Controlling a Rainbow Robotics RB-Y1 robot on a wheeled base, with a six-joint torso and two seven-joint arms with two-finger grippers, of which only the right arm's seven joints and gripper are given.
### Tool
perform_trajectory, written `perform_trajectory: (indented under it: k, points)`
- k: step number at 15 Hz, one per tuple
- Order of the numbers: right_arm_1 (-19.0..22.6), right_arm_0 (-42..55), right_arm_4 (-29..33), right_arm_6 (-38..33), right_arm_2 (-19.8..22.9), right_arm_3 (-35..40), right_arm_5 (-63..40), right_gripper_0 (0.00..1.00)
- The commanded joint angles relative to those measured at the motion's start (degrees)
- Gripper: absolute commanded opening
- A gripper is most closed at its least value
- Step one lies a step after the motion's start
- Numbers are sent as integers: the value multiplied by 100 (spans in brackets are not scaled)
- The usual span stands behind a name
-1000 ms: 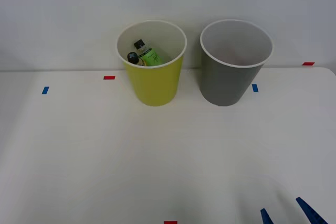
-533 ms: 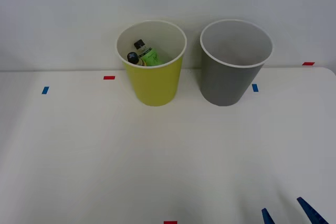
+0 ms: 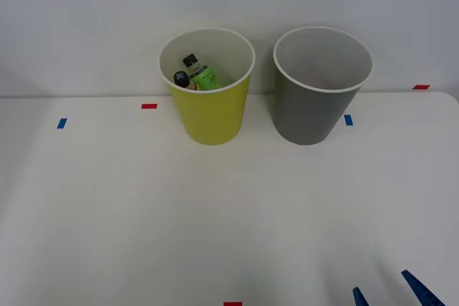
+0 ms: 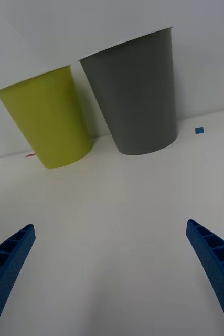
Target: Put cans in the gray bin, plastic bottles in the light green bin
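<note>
I see the light green bin (image 3: 208,105) standing on the table (image 3: 143,206) left of the gray bin (image 3: 315,102), near but apart. Both plastic bottles (image 3: 195,74) lie inside the light green bin.

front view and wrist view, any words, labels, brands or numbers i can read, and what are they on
No text can be read.
Green bottle in the light green bin: it carries a label, but the print is too small to read.
Gray bin and light green bin: plain walls, no print, also from the wrist view.
Red tape marks and blue tape marks on the table: plain colour, no writing.
</note>
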State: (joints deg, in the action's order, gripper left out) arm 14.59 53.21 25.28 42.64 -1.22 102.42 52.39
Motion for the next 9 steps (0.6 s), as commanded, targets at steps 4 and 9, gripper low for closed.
perform_trajectory:
  k: [4,9]
  points:
    - [0,-21,-32,236,-1,6,-1,100]
    - [0,-21,-67,632,-1,-2,-1,100]
